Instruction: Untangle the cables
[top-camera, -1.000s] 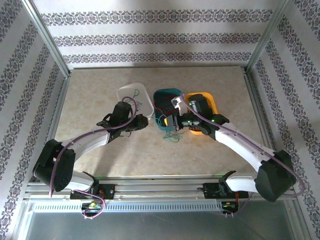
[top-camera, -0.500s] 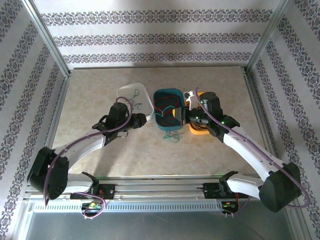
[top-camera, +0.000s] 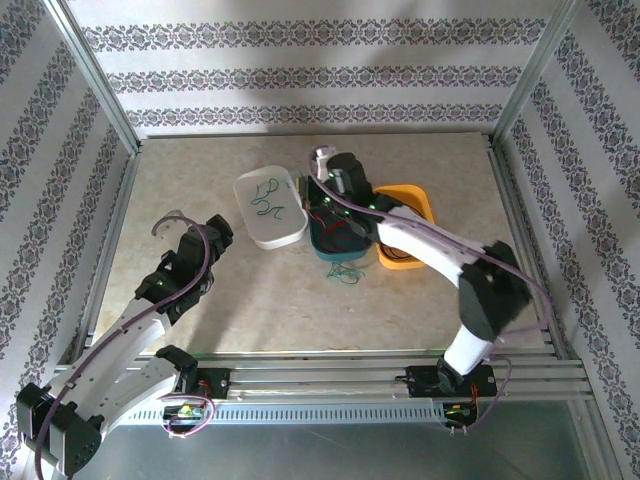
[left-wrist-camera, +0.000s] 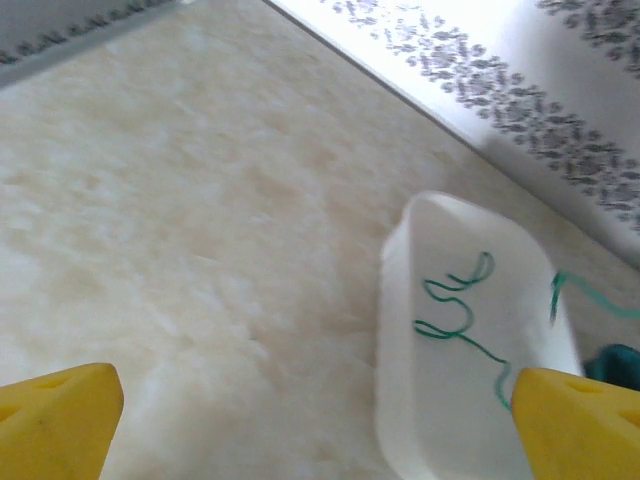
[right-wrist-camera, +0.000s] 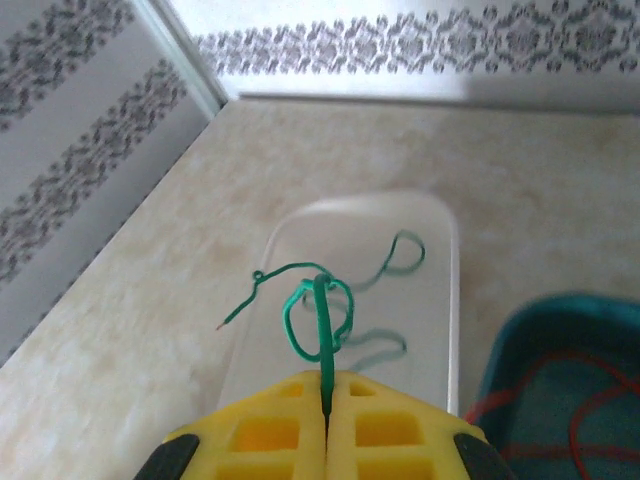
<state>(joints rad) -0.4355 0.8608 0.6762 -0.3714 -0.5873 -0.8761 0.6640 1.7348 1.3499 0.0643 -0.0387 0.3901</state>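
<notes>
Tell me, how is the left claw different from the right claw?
The left claw is open and empty; the right claw is shut, pinching a green cable. The left claw is over bare table; the right claw reaches farther back, by the white tray. Both have yellow fingers.

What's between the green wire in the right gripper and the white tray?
Nothing visible. The right gripper is shut on the green wire, and the white tray lies open straight beyond it, holding just another loose green strand. The left gripper sits open, well back from the tray.
</notes>
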